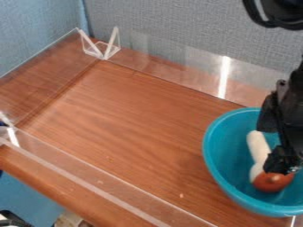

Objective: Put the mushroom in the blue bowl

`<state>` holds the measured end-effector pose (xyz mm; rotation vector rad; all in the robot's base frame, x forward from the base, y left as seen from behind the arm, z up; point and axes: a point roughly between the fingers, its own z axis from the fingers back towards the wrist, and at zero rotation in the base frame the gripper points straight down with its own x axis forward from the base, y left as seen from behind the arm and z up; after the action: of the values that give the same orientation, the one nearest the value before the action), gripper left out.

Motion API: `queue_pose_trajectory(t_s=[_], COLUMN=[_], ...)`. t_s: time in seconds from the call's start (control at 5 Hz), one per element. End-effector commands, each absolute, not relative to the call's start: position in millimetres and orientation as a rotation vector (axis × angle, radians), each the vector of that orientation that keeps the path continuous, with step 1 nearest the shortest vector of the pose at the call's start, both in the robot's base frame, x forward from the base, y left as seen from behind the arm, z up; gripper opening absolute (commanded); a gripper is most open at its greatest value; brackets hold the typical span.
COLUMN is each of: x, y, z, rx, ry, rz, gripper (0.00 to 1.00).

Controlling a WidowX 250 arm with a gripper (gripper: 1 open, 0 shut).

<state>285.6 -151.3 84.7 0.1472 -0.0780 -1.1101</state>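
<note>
gripper (282,146): fingers apart, pointing down inside bowl, holding nothing | mushroom (270,175): lying on its side in bowl, below fingers | bowl (222,142): on table (119,106), right edge

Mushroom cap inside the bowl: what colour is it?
Reddish-brown, on the small toy mushroom with a pale cream stem, lying in the large glossy teal-blue bowl; camera view.

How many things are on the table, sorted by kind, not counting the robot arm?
Bowls: 1, the blue bowl
Toy foods: 1, the mushroom lying inside the bowl
V-shaped pieces: 1, the clear piece at the far corner
Total: 3
</note>
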Motion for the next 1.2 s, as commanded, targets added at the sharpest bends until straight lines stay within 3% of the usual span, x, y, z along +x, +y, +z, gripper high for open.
queue_pose_trajectory(t_s=[0.0,1.0], x=[290.1,290.4], y=[-146.6,-138.3], z=[100.7,95.3], rx=[0.143,0.123], ry=[-0.130,-0.121], rz=[-1.060,-0.983], gripper=[1.00,1.00])
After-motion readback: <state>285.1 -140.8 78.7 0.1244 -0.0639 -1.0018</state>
